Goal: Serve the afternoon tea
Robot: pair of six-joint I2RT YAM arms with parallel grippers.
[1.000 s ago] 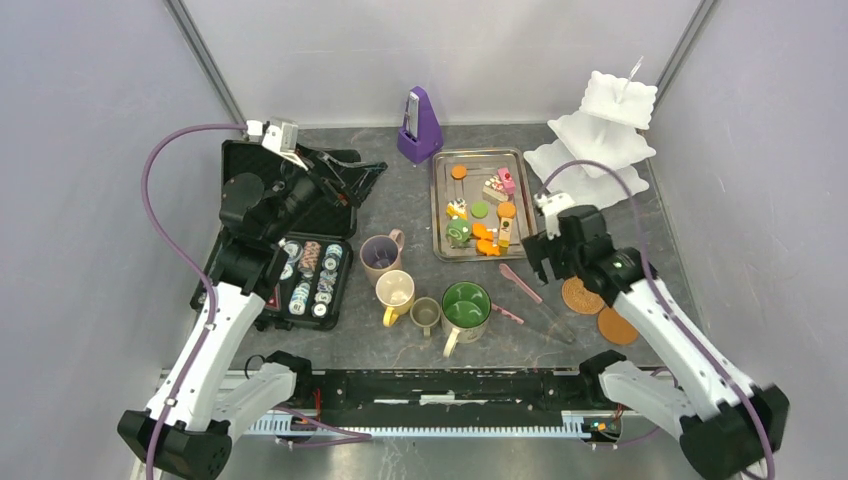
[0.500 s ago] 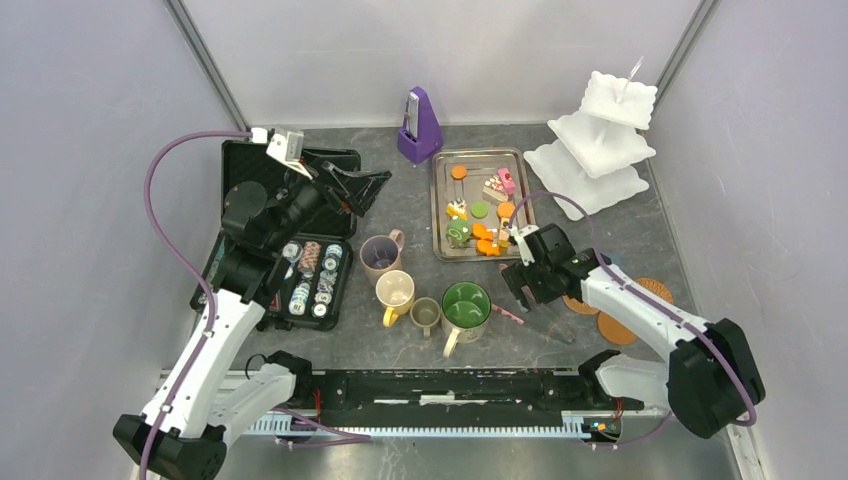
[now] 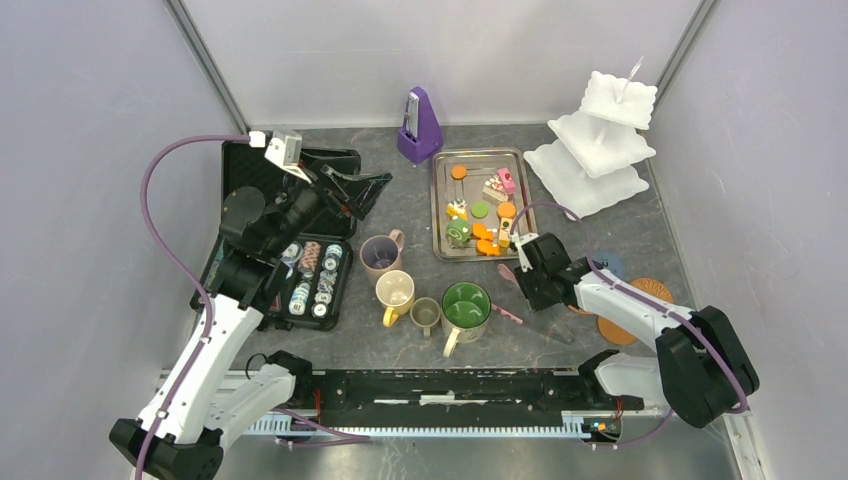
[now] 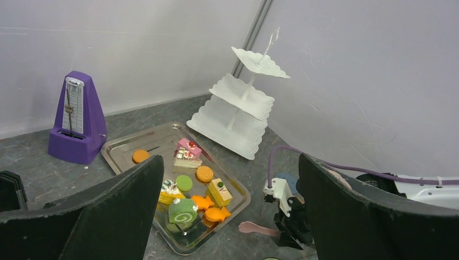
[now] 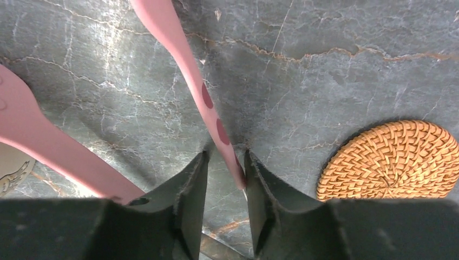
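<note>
My right gripper (image 3: 528,288) is down at the table right of the big green mug (image 3: 465,305). In the right wrist view its jaws (image 5: 226,179) stand narrowly apart around the tip of a pink spotted spoon handle (image 5: 184,59); the handle rests against the right finger and a gap remains on the left. A second pink spoon (image 5: 48,146) lies to the left. A woven rattan coaster (image 5: 389,162) lies to the right. My left gripper (image 4: 230,162) hangs wide open and empty above the chip case. Toy pastries (image 3: 478,225) sit on the steel tray (image 3: 437,200).
The white three-tier stand (image 3: 595,140) is at the back right and the purple metronome (image 3: 420,125) at the back. Mauve (image 3: 380,255), yellow (image 3: 395,292) and olive (image 3: 426,315) mugs cluster at the centre. The open poker chip case (image 3: 310,275) lies left. More coasters (image 3: 617,330) lie right.
My right arm swung left from the coasters and dropped to the pink spoon. Its jaws narrowed from wide open around the handle tip. The left arm barely shifted.
</note>
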